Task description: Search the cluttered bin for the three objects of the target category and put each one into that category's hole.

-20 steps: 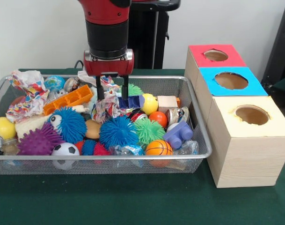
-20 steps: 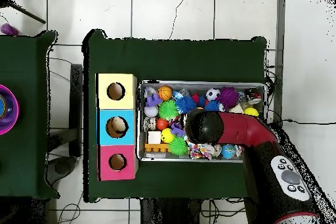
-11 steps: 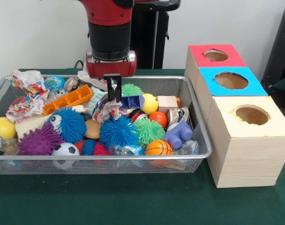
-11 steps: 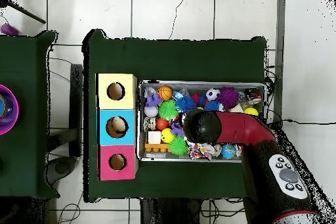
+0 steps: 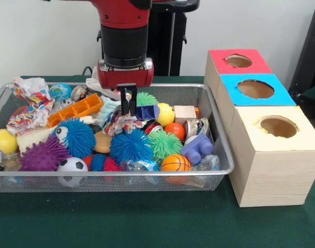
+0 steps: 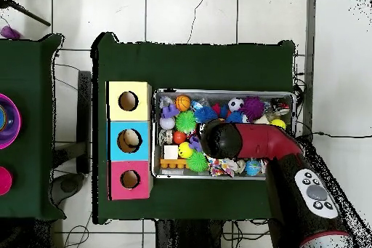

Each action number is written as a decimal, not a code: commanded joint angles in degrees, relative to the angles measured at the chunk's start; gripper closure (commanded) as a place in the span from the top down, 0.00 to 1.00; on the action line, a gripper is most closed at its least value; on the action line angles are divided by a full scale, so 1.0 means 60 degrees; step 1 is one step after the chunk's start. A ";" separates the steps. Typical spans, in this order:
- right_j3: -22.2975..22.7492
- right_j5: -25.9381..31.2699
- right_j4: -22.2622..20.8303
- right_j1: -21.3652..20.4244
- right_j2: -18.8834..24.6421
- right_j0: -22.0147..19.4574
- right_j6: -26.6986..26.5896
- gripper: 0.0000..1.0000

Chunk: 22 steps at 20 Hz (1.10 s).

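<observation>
Front view shows the red and black arm (image 5: 124,36) coming straight down over the back middle of the wire bin (image 5: 219,155), its gripper (image 5: 128,106) pointing vertically into the clutter with the two black fingers drawn close together, nearly touching. Their tips sit against the top of a crumpled patterned wrapper (image 5: 121,123); whether the paper is actually pinched between them cannot be made out. Just right of the fingers lie a blue block (image 5: 147,111) and a green spiky ball (image 5: 145,98), with a yellow ball (image 5: 166,114) beyond; in front of the wrapper sits a blue spiky ball (image 5: 129,145). Nothing in the frames says which category is the target, so the three wanted objects cannot be singled out among the toys. To the bin's right stand three boxes, each with a round hole on top: a red-topped box (image 5: 239,61) farthest back, a blue-topped box (image 5: 255,89) in the middle and a yellow-topped box (image 5: 278,150) nearest, all well apart from the gripper. In the overhead view the arm's round black wrist (image 6: 224,140) covers the gripper and the wrapper entirely, and the middle of the bin beneath it is hidden; the small toys there are hard to tell apart.
</observation>
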 commanded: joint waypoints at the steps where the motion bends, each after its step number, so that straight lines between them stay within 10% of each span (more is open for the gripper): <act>1: 0.0600 -0.0293 -0.0410 -0.0457 0.0404 0.0129 0.0114 0.00; 11: 0.2140 0.1569 0.0579 -0.3437 -0.0243 0.1196 0.0786 0.00; 22: 0.2826 0.1616 0.1255 -0.3915 -0.0946 0.2425 0.2063 0.00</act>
